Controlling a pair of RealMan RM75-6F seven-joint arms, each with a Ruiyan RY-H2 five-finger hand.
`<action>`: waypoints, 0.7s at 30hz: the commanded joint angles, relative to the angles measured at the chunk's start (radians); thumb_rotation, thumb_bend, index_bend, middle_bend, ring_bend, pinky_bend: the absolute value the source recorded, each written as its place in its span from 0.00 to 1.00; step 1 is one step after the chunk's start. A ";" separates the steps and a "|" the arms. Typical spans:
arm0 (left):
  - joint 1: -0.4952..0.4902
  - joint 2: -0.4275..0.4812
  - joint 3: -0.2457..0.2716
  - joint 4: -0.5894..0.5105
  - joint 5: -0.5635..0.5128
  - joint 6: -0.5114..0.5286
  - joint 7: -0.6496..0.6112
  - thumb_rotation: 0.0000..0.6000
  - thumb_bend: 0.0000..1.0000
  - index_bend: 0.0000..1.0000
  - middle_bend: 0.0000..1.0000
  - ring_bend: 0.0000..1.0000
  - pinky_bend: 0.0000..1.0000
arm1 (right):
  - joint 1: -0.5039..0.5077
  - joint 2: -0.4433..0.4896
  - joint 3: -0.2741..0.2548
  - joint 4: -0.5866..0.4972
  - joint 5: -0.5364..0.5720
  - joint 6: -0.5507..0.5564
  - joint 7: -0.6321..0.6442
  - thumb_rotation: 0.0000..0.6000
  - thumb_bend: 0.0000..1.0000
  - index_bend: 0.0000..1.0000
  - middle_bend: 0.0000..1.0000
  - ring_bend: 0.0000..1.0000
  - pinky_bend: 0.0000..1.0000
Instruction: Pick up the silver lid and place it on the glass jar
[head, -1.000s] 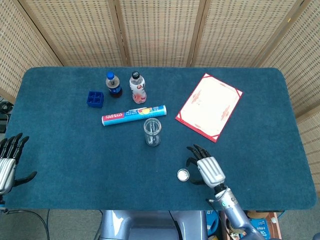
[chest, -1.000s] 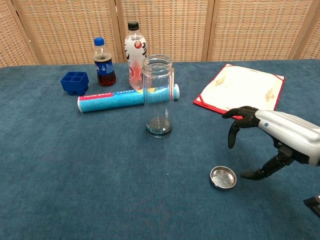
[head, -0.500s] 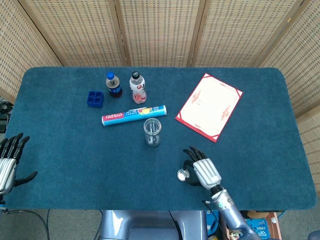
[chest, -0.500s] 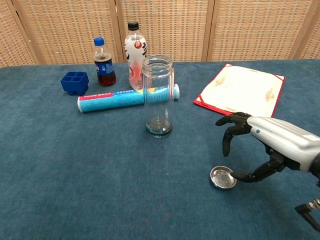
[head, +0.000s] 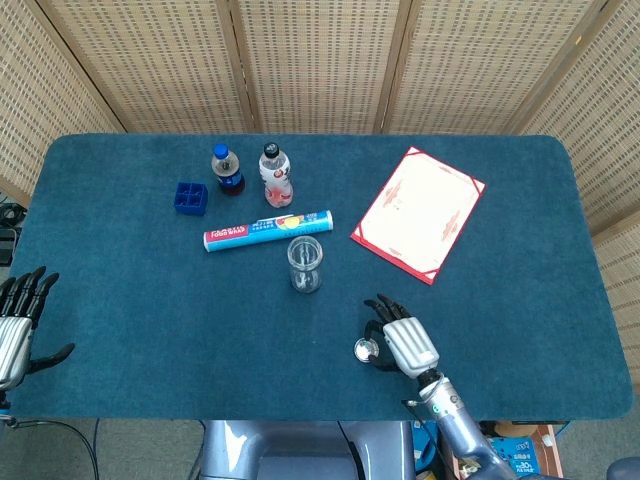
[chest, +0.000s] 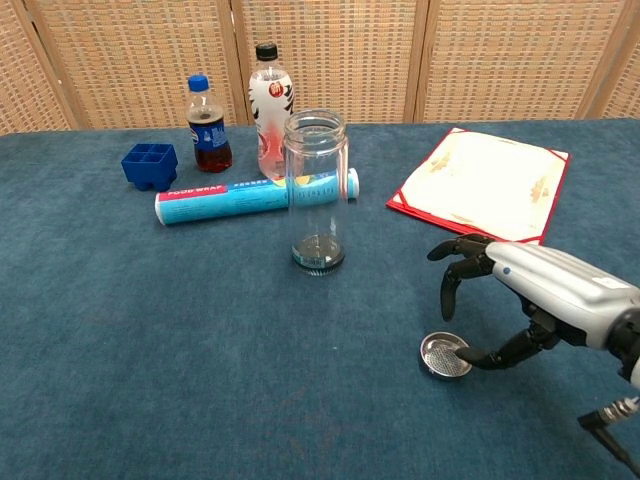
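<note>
The silver lid (head: 366, 349) (chest: 445, 356) lies upside down on the blue cloth near the table's front edge. My right hand (head: 401, 337) (chest: 520, 290) hovers over it from the right, fingers spread and arched above it, thumb tip touching the lid's right rim; it holds nothing. The empty glass jar (head: 304, 264) (chest: 316, 190) stands upright and uncovered in the middle of the table, left of and behind the lid. My left hand (head: 18, 322) hovers open above the table's front left corner, seen only in the head view.
Behind the jar lies a blue-and-pink wrap box (chest: 255, 197). A cola bottle (chest: 206, 125), a white drink bottle (chest: 268, 103) and a blue tray (chest: 150, 165) stand at the back left. A red-bordered folder (chest: 484, 183) lies at the back right.
My right hand has moved left toward the lid and lowered; its thumb now reaches the lid's rim. The lid, the jar and the left hand have stayed put.
</note>
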 joint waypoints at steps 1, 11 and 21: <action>-0.001 -0.001 0.000 0.000 0.001 -0.001 0.001 1.00 0.18 0.00 0.00 0.00 0.00 | 0.002 -0.005 -0.001 0.006 0.005 -0.005 0.003 1.00 0.41 0.53 0.22 0.02 0.21; -0.002 -0.001 0.001 0.000 0.000 -0.003 0.001 1.00 0.18 0.00 0.00 0.00 0.00 | 0.010 -0.027 -0.002 0.037 0.016 -0.017 0.017 1.00 0.41 0.55 0.23 0.02 0.21; -0.003 -0.002 0.002 0.002 0.000 -0.006 -0.001 1.00 0.18 0.00 0.00 0.00 0.00 | 0.022 -0.046 0.003 0.065 0.029 -0.034 0.024 1.00 0.41 0.56 0.23 0.02 0.21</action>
